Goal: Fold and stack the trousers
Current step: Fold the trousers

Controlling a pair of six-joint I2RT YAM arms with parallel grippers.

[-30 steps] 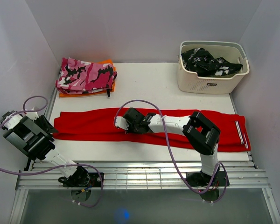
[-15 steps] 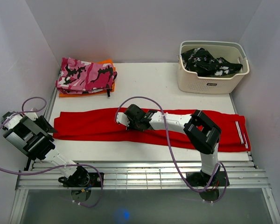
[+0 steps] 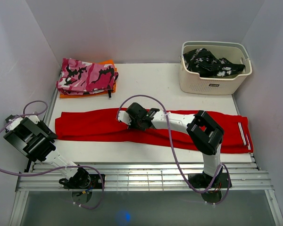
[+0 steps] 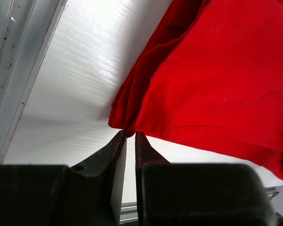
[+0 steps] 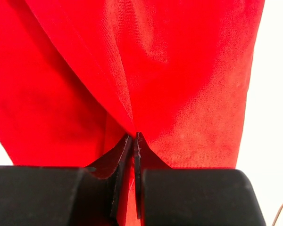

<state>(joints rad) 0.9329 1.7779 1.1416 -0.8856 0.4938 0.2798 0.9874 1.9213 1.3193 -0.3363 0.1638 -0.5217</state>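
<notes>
Apparently readying a fold, the left gripper (image 4: 130, 134) nips the end corner of the trousers (image 3: 89, 126), spread lengthwise across the desk (image 3: 146, 84), while the right gripper (image 5: 133, 135) clamps a mid-length ridge.

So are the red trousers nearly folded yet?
Not nearly. Done: the trousers lie stretched out long across the table, seemingly folded lengthwise, leg on leg. In hand: the left pincer nips their left-end corner and the right pincer pinches a ridge near the middle. Left: folding them short and stacking them, perhaps on the camouflage pile.
</notes>
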